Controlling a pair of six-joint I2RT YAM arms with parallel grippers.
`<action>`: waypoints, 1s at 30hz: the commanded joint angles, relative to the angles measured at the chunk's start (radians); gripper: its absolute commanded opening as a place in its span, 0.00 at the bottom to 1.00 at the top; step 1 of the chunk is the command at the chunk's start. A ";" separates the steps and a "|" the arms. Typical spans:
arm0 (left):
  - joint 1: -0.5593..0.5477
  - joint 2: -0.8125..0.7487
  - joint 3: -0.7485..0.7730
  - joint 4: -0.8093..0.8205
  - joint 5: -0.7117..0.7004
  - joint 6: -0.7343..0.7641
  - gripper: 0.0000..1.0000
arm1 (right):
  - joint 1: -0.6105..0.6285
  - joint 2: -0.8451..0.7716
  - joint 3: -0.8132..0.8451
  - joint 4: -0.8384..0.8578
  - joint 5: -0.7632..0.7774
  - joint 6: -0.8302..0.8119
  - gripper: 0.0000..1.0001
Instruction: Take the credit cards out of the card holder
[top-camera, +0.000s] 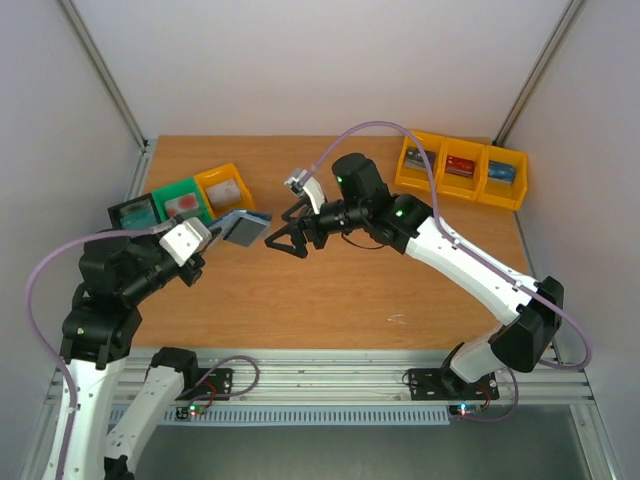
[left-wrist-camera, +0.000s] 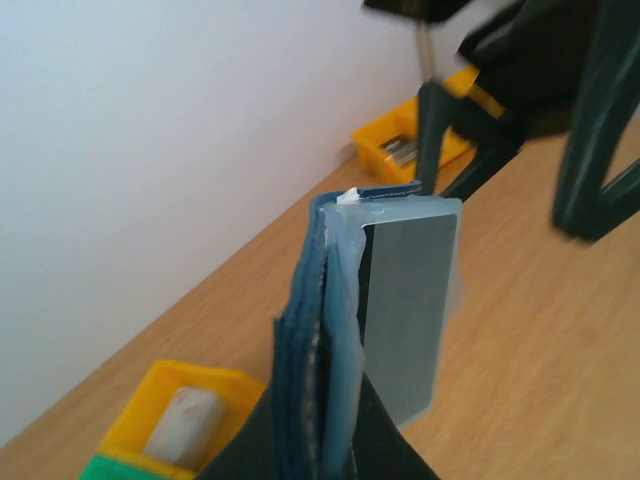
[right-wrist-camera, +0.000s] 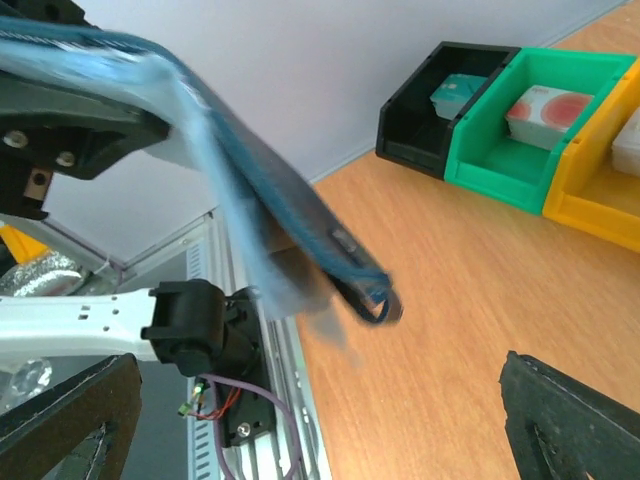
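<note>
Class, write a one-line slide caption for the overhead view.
Left gripper clamps the navy card holder off the table; the right gripper, jaws wide open, faces it.

card holder (top-camera: 246, 228) in left claw (top-camera: 221, 234), right claw (top-camera: 284, 241) just right

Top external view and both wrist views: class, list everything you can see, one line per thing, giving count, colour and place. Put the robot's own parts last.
card holder: one, navy blue, held up off the table
flat panel: one visible, grey, part of the card holder
black bin: one, black, far left of the table, something inside
green bin: one, green, beside the black bin, something inside
yellow bin: one, yellow, beside the green bin
yellow bins: three, yellow, far right corner, a small item in each
table: one, brown wood
left gripper: one, shut on the card holder
right gripper: one, black, open, facing the card holder, apart from it
</note>
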 joint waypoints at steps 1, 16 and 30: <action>0.000 0.009 0.034 0.106 0.245 -0.345 0.00 | -0.001 -0.051 -0.061 0.087 -0.085 0.001 0.99; 0.040 0.009 -0.020 0.401 0.570 -0.808 0.00 | -0.006 -0.128 -0.107 0.184 -0.287 0.013 0.87; 0.047 0.005 -0.028 0.391 0.589 -0.809 0.00 | -0.029 -0.166 -0.080 0.149 -0.310 0.050 0.27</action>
